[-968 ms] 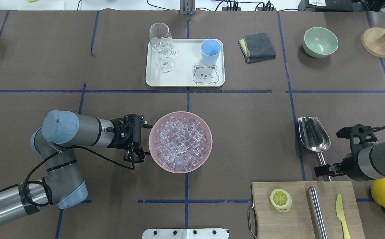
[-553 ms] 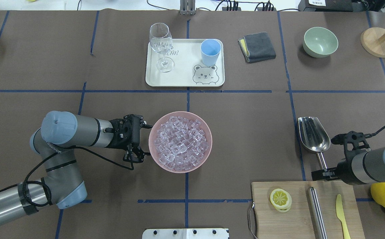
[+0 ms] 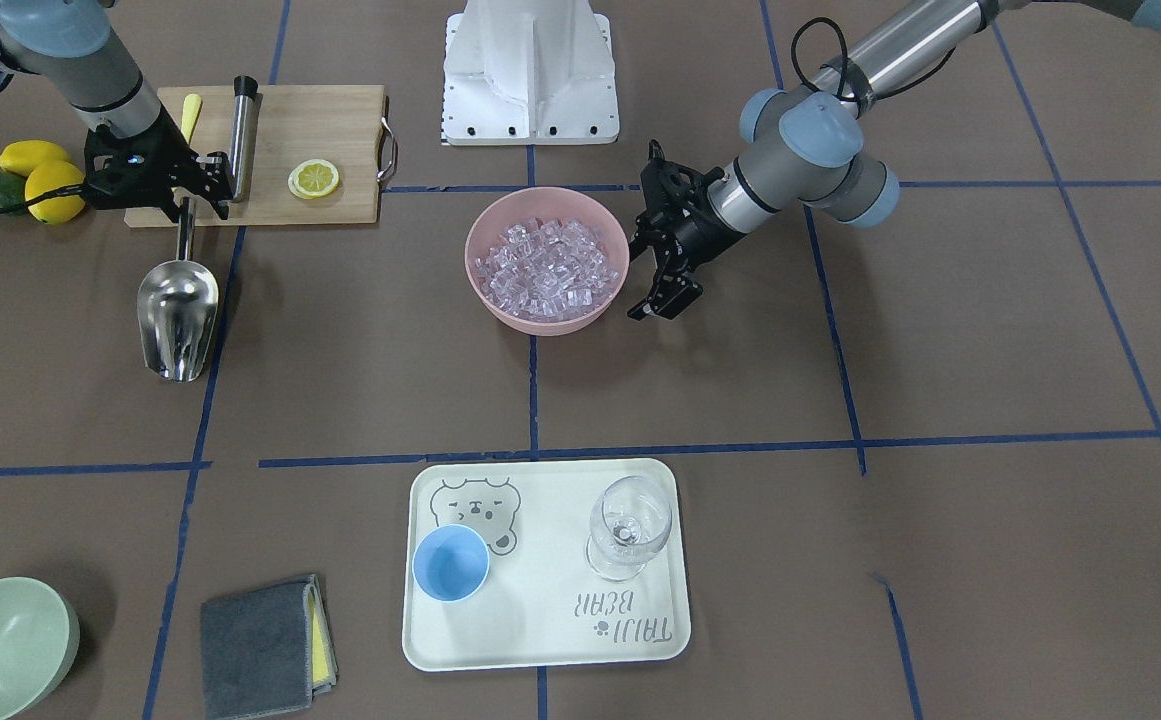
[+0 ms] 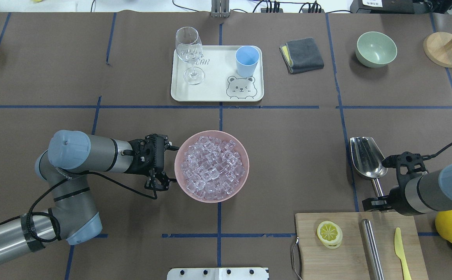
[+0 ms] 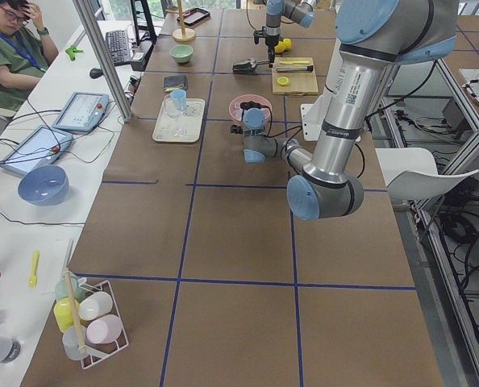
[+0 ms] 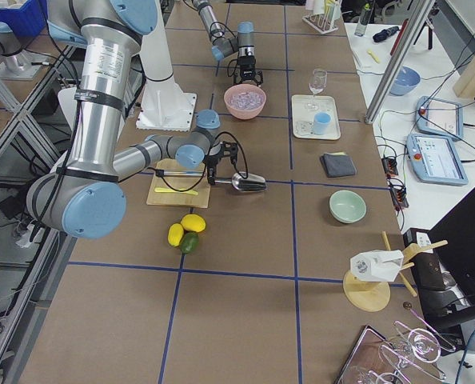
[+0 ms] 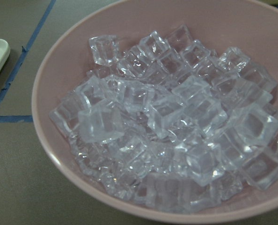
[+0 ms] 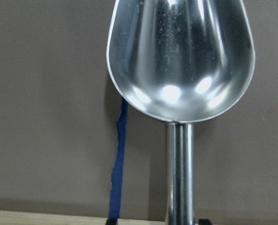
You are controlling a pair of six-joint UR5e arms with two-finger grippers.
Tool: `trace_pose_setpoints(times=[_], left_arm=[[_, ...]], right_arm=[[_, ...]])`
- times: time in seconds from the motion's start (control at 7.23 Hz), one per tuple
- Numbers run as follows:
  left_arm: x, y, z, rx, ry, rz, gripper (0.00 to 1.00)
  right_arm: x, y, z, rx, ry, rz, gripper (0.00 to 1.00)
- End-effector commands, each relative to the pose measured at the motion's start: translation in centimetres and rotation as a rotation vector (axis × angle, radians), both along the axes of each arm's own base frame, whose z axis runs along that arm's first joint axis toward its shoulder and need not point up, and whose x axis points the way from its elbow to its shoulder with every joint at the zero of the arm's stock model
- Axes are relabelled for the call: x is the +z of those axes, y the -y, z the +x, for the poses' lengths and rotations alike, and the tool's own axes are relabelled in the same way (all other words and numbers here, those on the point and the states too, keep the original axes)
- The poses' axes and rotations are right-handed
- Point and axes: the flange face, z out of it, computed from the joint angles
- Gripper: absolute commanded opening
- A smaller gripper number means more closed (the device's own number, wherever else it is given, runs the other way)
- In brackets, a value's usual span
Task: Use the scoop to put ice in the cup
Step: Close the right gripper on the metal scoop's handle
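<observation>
The steel scoop (image 4: 368, 157) lies on the table at the right, trough pointing away from me, empty in the right wrist view (image 8: 181, 56). My right gripper (image 4: 377, 203) is open, its fingers either side of the scoop's handle end (image 3: 190, 205). A pink bowl (image 4: 176, 167) heaped with ice (image 4: 212, 167) sits mid-table. My left gripper (image 4: 159, 184) stands open just beside the bowl's rim (image 3: 658, 303); its wrist view is filled by ice (image 7: 167, 122). The light-blue cup (image 4: 247, 60) stands empty on a white tray (image 4: 214, 91) at the far side.
A wine glass (image 4: 189, 50) shares the tray. A cutting board (image 4: 350, 252) with a lemon slice (image 4: 329, 233), steel cylinder (image 4: 371, 249) and yellow knife (image 4: 401, 249) lies right in front of the scoop handle. Lemons (image 4: 449, 225), a green bowl (image 4: 376, 48) and grey cloth (image 4: 301, 54) are to the right.
My right arm has shifted left and settled closer over the scoop's handle. The left arm, bowl and scoop have not moved.
</observation>
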Motion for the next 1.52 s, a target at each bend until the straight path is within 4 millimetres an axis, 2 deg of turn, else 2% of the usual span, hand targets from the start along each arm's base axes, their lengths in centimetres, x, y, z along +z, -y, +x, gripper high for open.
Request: trace_pose_setpoints(times=[0.0,0.41,0.69,1.11,1.38], left_arm=[[-0.1,0.0,0.0,0.0,-0.001,0.001,0.99],[0.0,0.0,-0.1,0.0,0.0,0.0,0.99],[0.0,0.0,-0.1,0.0,0.0,0.0,0.99],[0.0,0.0,-0.1,0.0,0.0,0.0,0.99],[0.0,0.0,-0.1,0.0,0.0,0.0,0.99]], right_arm=[[0.4,0.1,0.2,-0.001,-0.013,-0.001,0.58],[0.8,0.0,0.4,-0.002,-0.026,-0.006,0.46],[0.8,0.2,0.6,0.005,-0.024,-0.006,0.0],[-0.2,1.5,1.9,0.038,-0.013,0.007,0.0],[-3.1,1.7,3.4,-0.031,-0.004,0.09,0.0]])
